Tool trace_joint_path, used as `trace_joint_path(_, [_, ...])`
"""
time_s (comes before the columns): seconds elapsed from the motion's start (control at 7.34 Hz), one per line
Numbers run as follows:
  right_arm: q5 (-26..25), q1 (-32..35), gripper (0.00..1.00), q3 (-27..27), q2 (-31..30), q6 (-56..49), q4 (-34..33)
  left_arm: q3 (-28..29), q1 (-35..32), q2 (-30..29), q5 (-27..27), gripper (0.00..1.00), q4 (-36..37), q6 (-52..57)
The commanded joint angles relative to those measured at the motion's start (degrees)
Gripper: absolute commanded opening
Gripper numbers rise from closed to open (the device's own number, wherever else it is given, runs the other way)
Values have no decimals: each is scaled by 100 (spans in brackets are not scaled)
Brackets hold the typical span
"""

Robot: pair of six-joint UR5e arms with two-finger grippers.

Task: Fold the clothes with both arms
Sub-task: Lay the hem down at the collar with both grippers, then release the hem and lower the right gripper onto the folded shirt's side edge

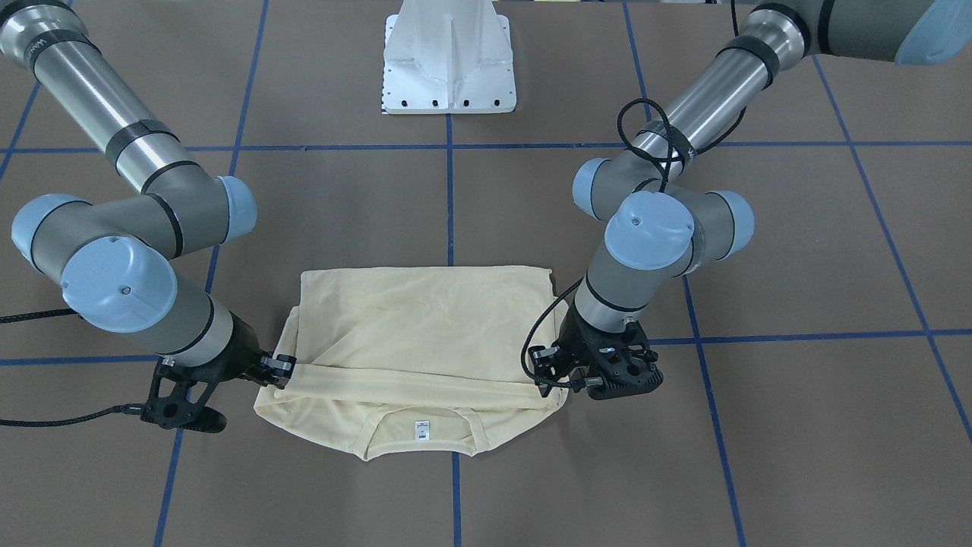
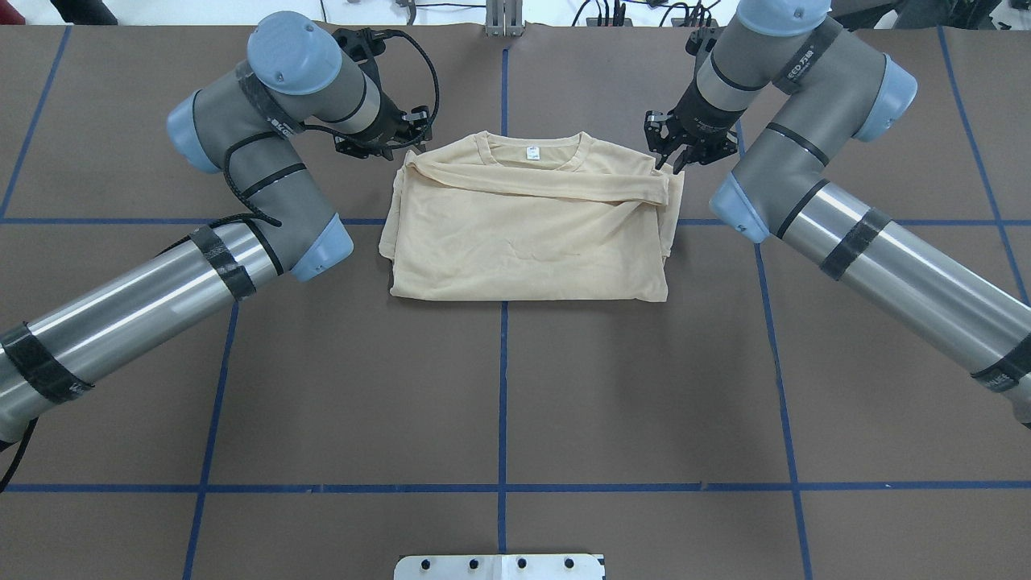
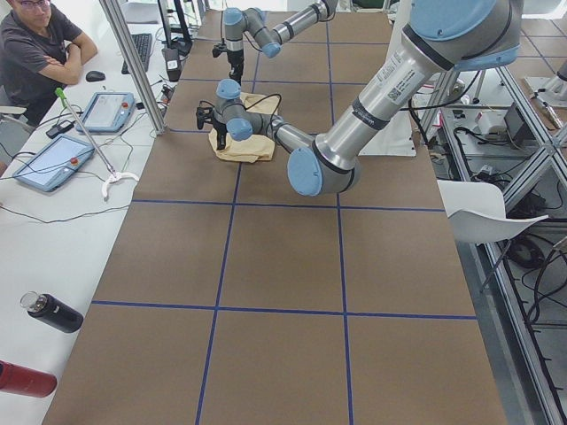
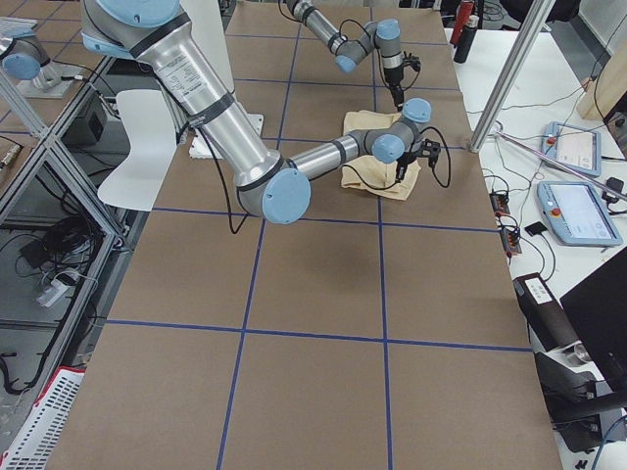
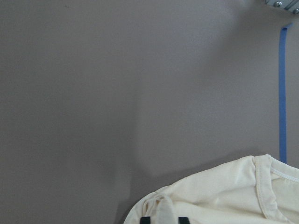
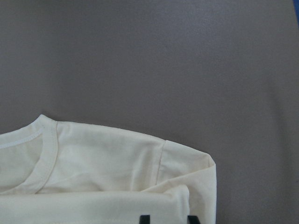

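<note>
The cream shirt [image 2: 527, 242] lies folded into a rectangle on the brown table [image 2: 515, 387], collar on the side away from the robot. The left arm [image 2: 161, 298] and right arm [image 2: 886, 266] reach forward, wrists bent inward and down. The left gripper [image 2: 409, 149] and right gripper [image 2: 675, 161] sit at the shoulder corners, left fingers apart and right fingers nearly closed astride the folded sleeve band.

Left tool [image 5: 164, 220], right tool [image 6: 168, 219]: mostly below wrist views' bottom edges

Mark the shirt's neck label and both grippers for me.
neck label [image 2: 532, 152], overhead view, centre of the white tag.
left gripper [image 2: 409, 145], overhead view, midway between its fingertips.
right gripper [image 2: 675, 163], overhead view, midway between its fingertips.
</note>
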Motion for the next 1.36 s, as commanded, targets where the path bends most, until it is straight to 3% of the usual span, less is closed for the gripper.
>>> trace_joint_path(0.0, [55,9,100,113,-43,46,113,-240,-104,107,-16,99,20,19])
trace_joint_path(0.27, [151,-78,100,1005,-620,204,210,-1204,-123,676,-33,99,256,19])
trace_joint_path(0.54, [74,-455,100,1973,-1237,867,166,-1559,-123,723,-24,99,565,-16])
trace_joint_path(0.95, [-567,-1220,99,2101,-1485,1180,184,-2068,-123,723,-16,99,1047,-25])
trace_joint_path(1.23, [-656,-1432,97,1969,-1476,1162,184,-2096,-123,723,-7,99,1066,-25])
